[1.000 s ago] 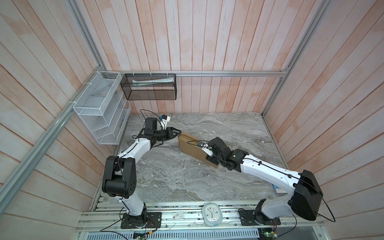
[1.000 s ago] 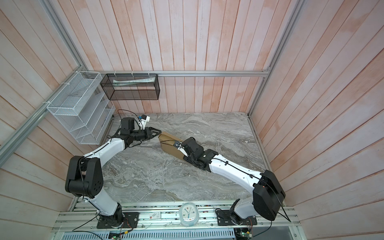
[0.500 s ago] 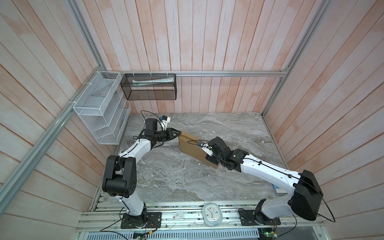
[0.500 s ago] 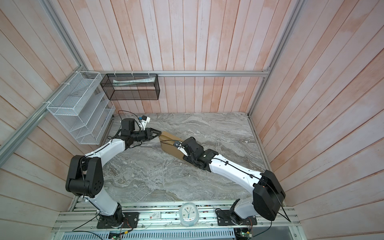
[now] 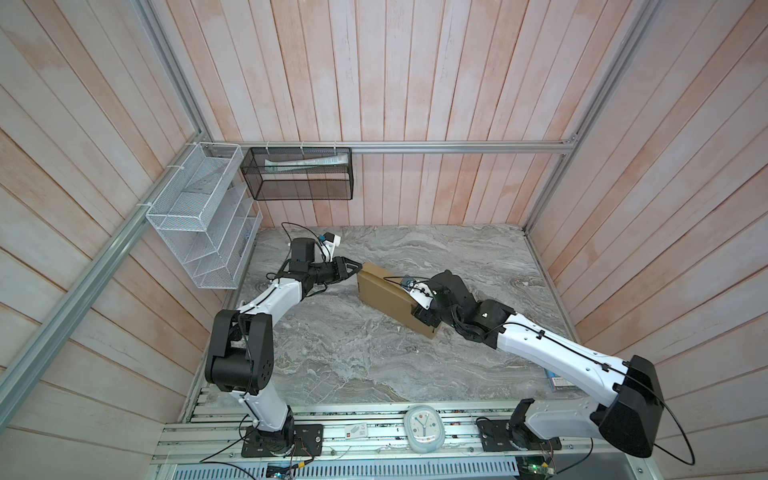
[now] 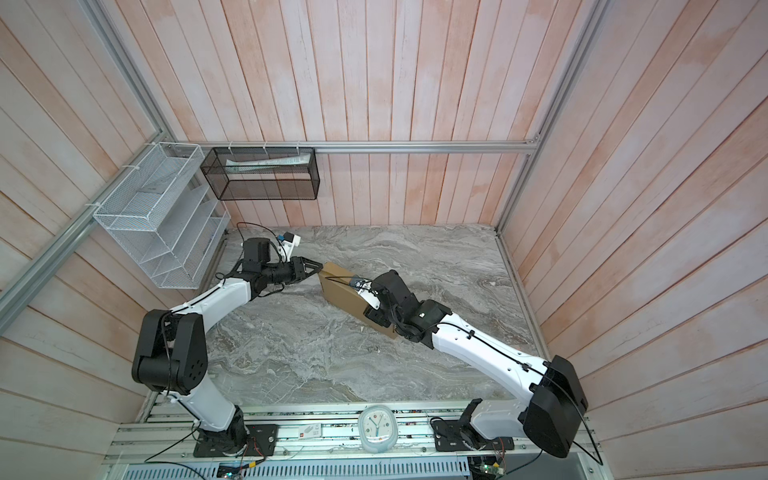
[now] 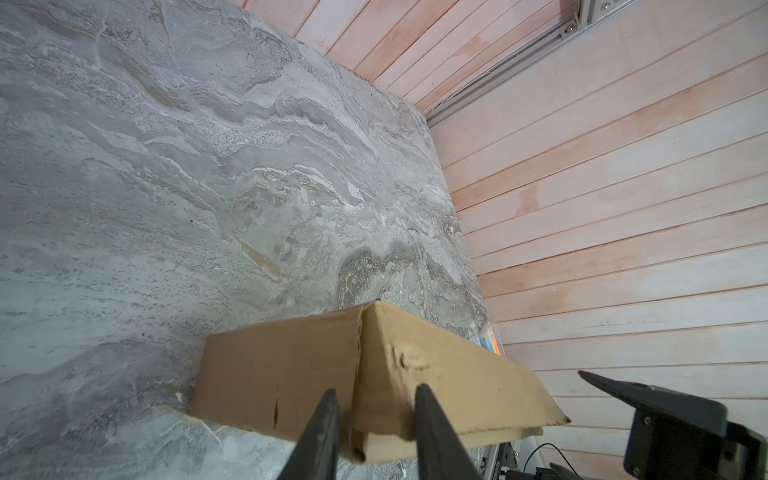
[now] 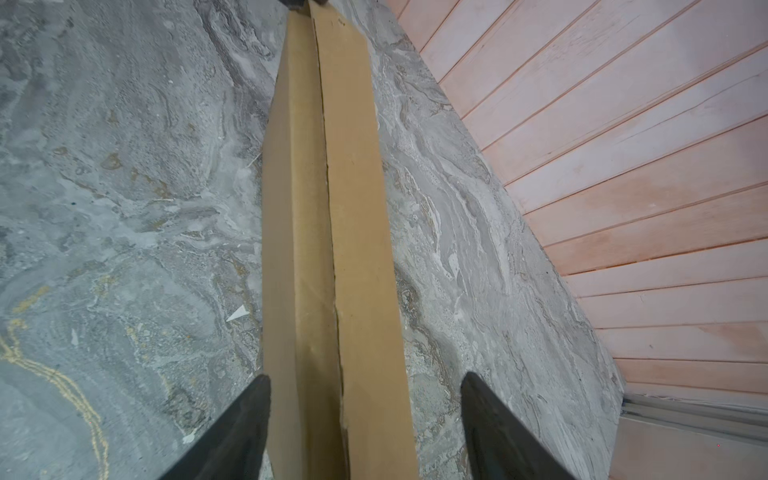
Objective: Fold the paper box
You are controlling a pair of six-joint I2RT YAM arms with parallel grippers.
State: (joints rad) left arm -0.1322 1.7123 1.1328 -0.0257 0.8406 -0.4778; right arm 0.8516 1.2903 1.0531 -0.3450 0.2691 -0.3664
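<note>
Right wrist view looks along the box (image 8: pixel 353 166) lengthwise. The right gripper (image 8: pixel 365 375) stands spread wide at the near end, one finger (image 8: pixel 243 424) just beside or touching the box's wall and the other clear of it, so nothing is held there. A seam runs down the top, lid edge against wall, shut or nearly so.

In both top views the box lies near the middle of the table (image 5: pixel 353 365), its long axis running from 4 o'clock to 10 o'clock. The right gripper sits at the 4 o'clock end, the left gripper (image 5: pixel 354 266) at the 10 o'clock end. Each arm, I'd say, is nearest its own end, and any next press or tuck runs along that axis.

Left wrist view gives what the top views cannot: narrow jaws astride the far corner, and a small slit in the end wall. Whether they bite the cardboard I cannot tell.
</note>
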